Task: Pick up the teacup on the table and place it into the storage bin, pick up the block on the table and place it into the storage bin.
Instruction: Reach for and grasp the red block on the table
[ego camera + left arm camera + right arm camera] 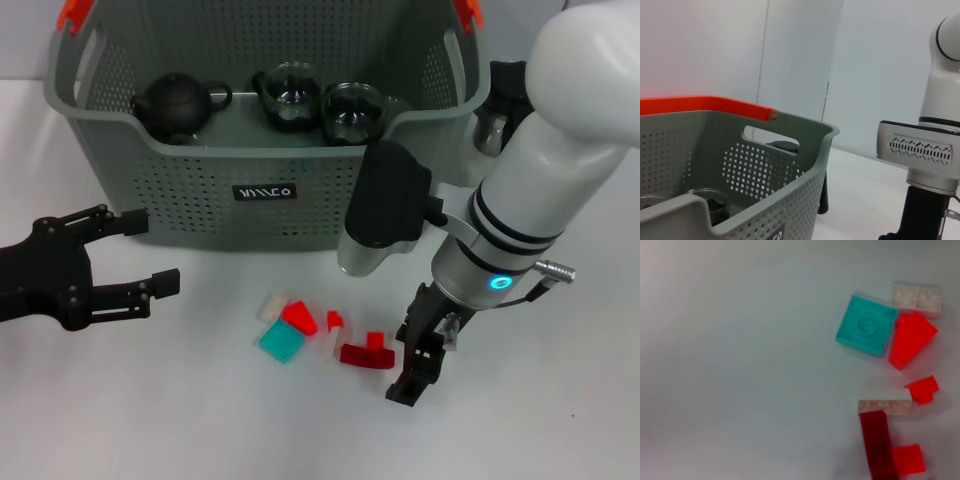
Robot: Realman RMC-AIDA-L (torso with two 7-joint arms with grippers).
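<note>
white tabletop fills the head view, with the storage bin (200, 190) across the upper half of the frame and a scatter of small blocks (320, 335) below its front wall, lower centre. inside the bin sit a dark teapot (175, 103) and two glass cups (320, 100), so the teacup part looks done and a block is the step in hand.

the right gripper (420, 365) hangs low at lower centre-right, just beside the dark red block (365, 354); its fingers are apart. the left gripper (135, 255) waits at the left edge, its fingers spread wide and holding nothing.

the blocks (890, 390) crowd the right side of the right wrist view, several touching. to do this well, i'd shift the gripper over one outlying piece, line the fingers across its narrow sides, and descend straight so the neighbours aren't nudged.
</note>
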